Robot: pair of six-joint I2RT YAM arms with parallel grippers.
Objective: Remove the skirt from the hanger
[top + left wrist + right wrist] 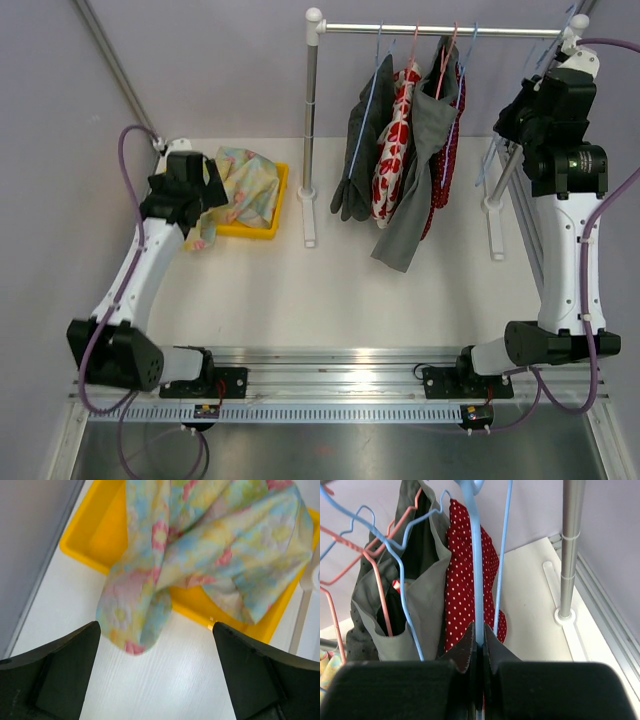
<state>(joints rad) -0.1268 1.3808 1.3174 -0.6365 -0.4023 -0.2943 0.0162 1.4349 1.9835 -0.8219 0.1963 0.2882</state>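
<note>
Top external view: 2 arms work apart on a white table (pixel 330 290), the left one over a tray at the far left, the right one raised to the clothes rail (pixel 440 30) at the far right.
Skirt: the pastel floral skirt (pixel 215 545) lies heaped in the yellow tray (pixel 95 535), 1 fold spilling over the near rim onto the table. It is well apart from the rail and from every hanger.
Left gripper: the left gripper (pixel 155 645) hovers just near of the tray with its jaws spread wide and nothing between them. The fingers do not touch the cloth, which fits a drop-off point for the garment.
Right gripper: the right gripper (pixel 479 635) is clenched on the pale blue hanger (pixel 476 570), pinching its thick bar between the pads. The hold looks meant to steady the hanger by the rail while the cloth goes elsewhere.
Hanger: no floral cloth shows on the pinched bar. Whether its hook sits on the rail cannot be told.
Rail: a red dotted garment (pixel 467 565) and a grey garment (pixel 427 595) hang just left of the held hanger, each on its own wire hanger.
Stage: judged from the lie of things, the skirt is off the hanger and the removal looks done.
Risk: the overhanging fold could drag more cloth out of the tray if nudged.
</note>
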